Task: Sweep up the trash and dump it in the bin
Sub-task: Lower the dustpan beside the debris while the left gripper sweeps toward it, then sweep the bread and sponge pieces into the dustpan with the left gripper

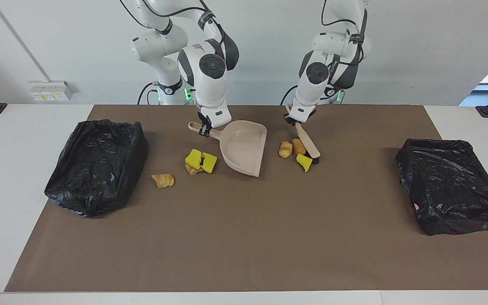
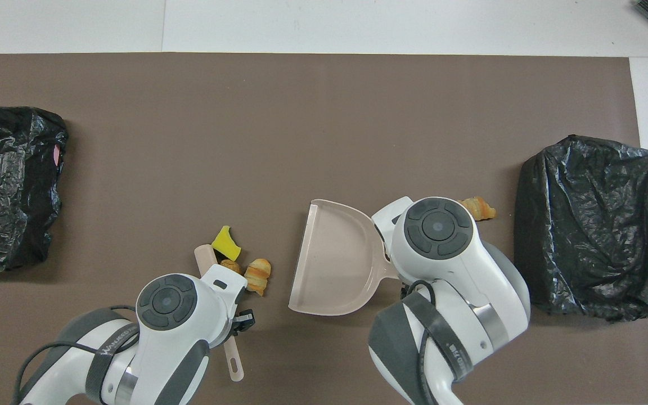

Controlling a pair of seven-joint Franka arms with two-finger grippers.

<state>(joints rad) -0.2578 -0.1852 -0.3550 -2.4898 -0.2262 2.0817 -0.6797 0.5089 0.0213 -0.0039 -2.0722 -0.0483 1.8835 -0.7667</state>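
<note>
Beige dustpan (image 1: 245, 146) hung tilted in the right gripper (image 1: 204, 130), clamped on its handle; the left gripper (image 1: 291, 120), clamped on the brush (image 1: 307, 144), pressed three trash chunks (image 1: 295, 152) beside it. A raised lip could let chunks slide under; four more (image 1: 200, 162) lay toward the right arm's end.

Brown mat (image 1: 244, 237) covering the white table (image 1: 23, 237), wall socket strip (image 1: 49, 91) above
</note>
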